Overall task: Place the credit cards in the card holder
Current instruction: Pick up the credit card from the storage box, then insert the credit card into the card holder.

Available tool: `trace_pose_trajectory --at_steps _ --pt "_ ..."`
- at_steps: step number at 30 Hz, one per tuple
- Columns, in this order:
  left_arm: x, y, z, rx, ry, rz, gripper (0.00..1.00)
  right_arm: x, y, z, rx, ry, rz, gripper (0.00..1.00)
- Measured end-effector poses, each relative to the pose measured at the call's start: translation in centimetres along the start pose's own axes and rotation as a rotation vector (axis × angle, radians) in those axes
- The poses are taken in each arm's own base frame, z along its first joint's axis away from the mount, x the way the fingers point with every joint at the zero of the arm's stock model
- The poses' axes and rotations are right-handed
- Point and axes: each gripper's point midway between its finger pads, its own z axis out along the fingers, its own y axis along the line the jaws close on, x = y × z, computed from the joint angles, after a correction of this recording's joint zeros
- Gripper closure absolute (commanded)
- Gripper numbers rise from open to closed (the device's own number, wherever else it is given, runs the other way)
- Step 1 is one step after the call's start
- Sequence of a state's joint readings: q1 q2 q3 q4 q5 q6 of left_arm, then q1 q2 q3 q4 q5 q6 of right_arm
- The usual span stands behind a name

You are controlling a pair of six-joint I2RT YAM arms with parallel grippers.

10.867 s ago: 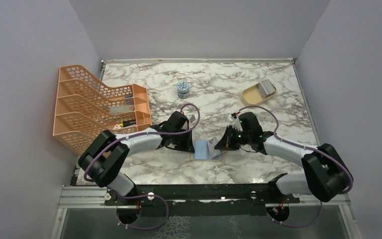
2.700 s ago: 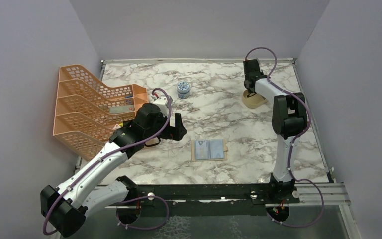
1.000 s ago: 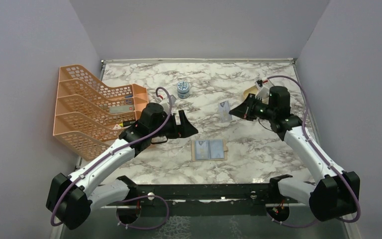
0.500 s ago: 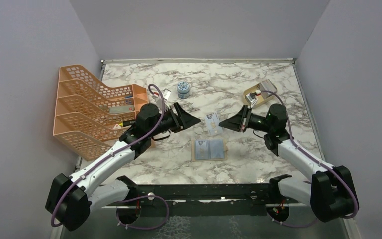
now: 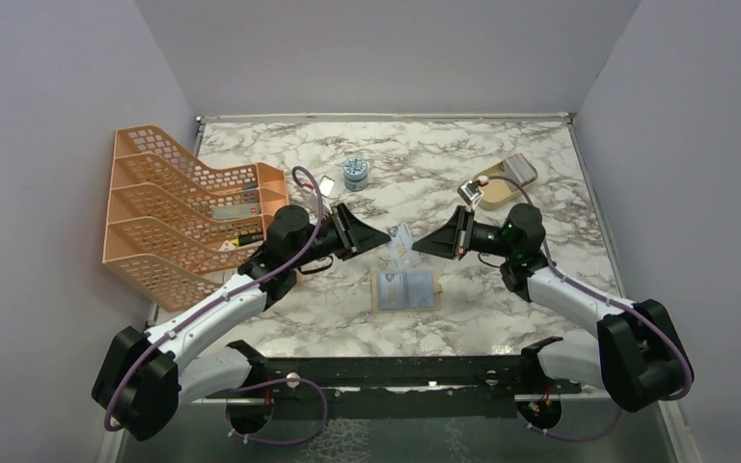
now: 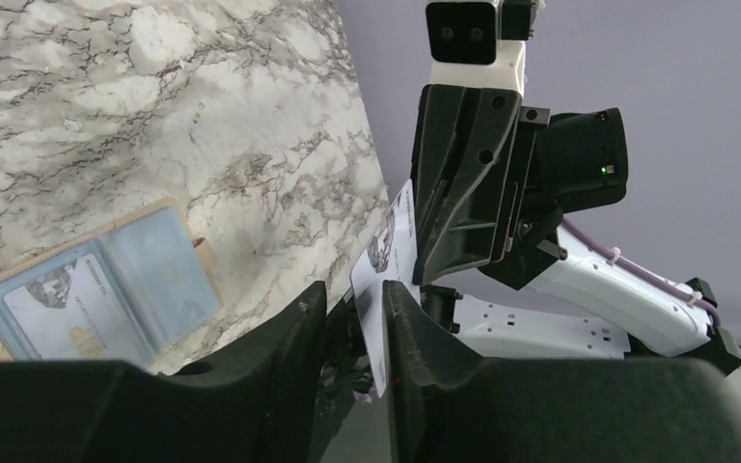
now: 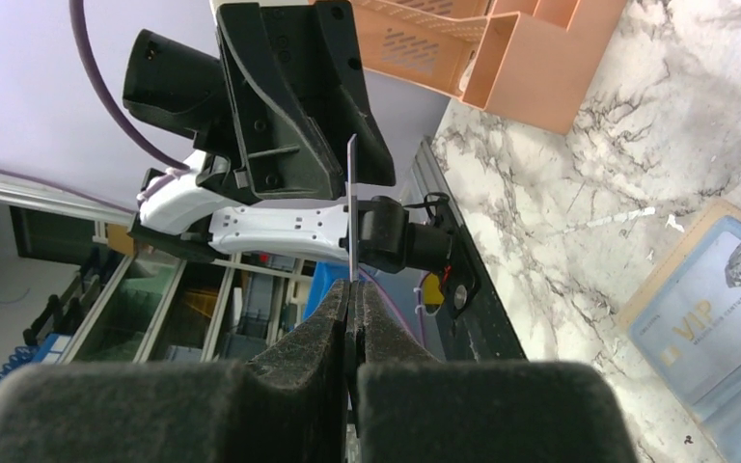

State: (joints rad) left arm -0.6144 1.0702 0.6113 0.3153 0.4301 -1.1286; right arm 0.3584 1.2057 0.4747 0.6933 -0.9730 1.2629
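Note:
The card holder [image 5: 405, 289] lies open on the marble table, tan edge and pale blue pockets, with one card [image 7: 724, 294] in a pocket. It also shows in the left wrist view [image 6: 96, 289]. My right gripper [image 5: 419, 246] is shut on a pale credit card [image 5: 402, 241] and holds it in the air just behind the holder. In the right wrist view the card [image 7: 351, 193] is edge-on above the shut right gripper [image 7: 352, 289]. My left gripper [image 5: 386, 234] is open with this card [image 6: 391, 251] between its jaws, against one finger [image 6: 425, 376].
An orange tiered file rack [image 5: 188, 207] stands at the left. A small round tin [image 5: 355, 173] sits at the back middle. A beige dish [image 5: 502, 185] holding something silvery sits at the back right. Grey walls enclose the table.
My right gripper has carried the card from near the beige dish up and left toward the holder. My left gripper has risen and turned to meet it, and its jaws now straddle the card.

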Motion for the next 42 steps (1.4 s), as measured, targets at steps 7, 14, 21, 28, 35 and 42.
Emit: trace_pose_trajectory --at_steps 7,14,21,28,35,42 --pt "0.4 0.0 -0.1 0.014 0.010 -0.013 1.00 1.5 -0.9 0.4 0.000 0.035 0.035 0.99" --pt "0.4 0.0 -0.6 0.028 -0.002 -0.015 1.00 1.8 -1.3 0.5 0.012 0.039 0.017 0.75" --pt "0.8 0.8 -0.6 0.008 0.008 -0.012 1.00 2.4 -3.4 0.2 0.094 0.047 0.002 0.53" --pt "2.0 4.2 -0.4 -0.129 0.078 0.013 1.00 2.1 -6.8 -0.5 0.285 0.024 -0.046 0.51" --pt "2.9 7.1 0.4 -0.232 0.168 0.026 1.00 2.5 -11.8 -2.4 0.547 0.026 -0.043 0.55" --pt "4.9 9.9 1.1 -0.282 0.267 -0.024 1.00 2.4 -15.8 -4.3 0.764 0.047 -0.048 0.56"
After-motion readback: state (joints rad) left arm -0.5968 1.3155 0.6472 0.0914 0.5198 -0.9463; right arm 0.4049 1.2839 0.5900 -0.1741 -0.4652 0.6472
